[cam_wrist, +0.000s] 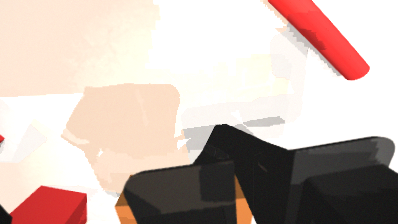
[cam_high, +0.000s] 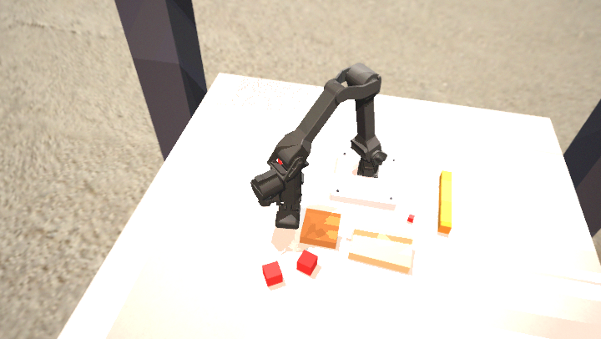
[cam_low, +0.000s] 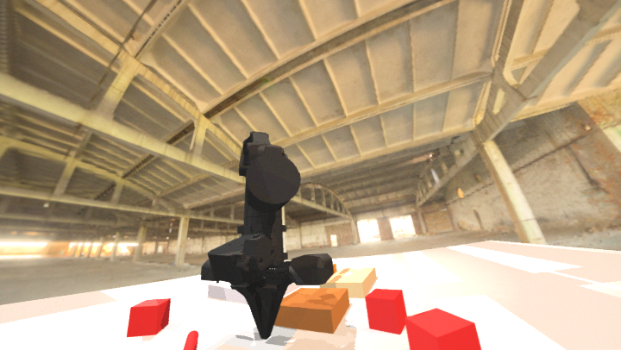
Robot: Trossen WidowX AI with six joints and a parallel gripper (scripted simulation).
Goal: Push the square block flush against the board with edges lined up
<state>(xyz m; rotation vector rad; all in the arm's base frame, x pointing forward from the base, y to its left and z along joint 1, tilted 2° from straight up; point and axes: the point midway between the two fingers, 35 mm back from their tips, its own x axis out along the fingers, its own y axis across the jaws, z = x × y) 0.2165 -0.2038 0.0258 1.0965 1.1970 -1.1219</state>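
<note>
The orange square block (cam_high: 320, 228) (cam_low: 310, 310) (cam_wrist: 244, 212) lies flat on the table. The pale wooden board (cam_high: 381, 249) (cam_low: 358, 286) lies flat to its right in the top view. A narrow gap shows between them, and the block's front edge sits farther back than the board's. My gripper (cam_high: 287, 225) (cam_low: 264, 335) (cam_wrist: 220, 130) is shut and empty, pointing down low over the table, just left of the block in the top view. In the wrist view the fingers hide most of the block. Whether they touch it I cannot tell.
Two red cubes (cam_high: 272, 273) (cam_high: 307, 262) lie in front of the block. A red cylinder (cam_low: 190, 340) (cam_wrist: 325, 40) and another red cube (cam_low: 148, 317) lie on the gripper's other side. A yellow bar (cam_high: 445, 202) and a tiny red cube (cam_high: 411, 218) are farther right.
</note>
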